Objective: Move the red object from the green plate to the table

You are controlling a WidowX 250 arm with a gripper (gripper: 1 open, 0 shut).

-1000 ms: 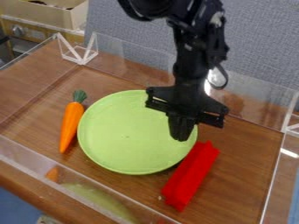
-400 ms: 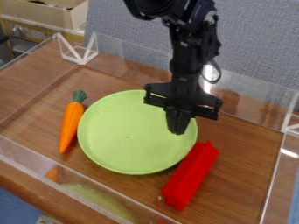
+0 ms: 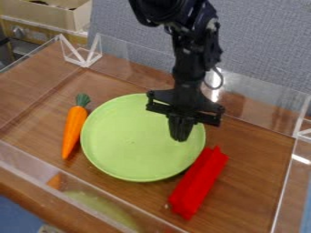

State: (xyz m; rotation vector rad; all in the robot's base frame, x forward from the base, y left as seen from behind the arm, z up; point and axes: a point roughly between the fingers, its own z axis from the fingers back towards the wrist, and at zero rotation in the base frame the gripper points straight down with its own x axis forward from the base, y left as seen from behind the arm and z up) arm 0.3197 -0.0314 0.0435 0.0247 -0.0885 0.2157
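The red object (image 3: 198, 182), a ridged bar, lies on the table (image 3: 255, 155) just off the green plate's front right rim, not touching my gripper. The green plate (image 3: 127, 141) sits in the middle of the table with nothing on it. My black gripper (image 3: 183, 135) hangs point-down above the plate's right part, its jaws shut and holding nothing.
An orange carrot (image 3: 75, 129) with a green top lies left of the plate. Low clear acrylic walls (image 3: 36, 168) edge the table. A V-shaped wall brace (image 3: 83, 55) sits at the back left corner.
The gripper has risen and drifted left and back, away from the red object, staying shut. The red object and plate have not moved.
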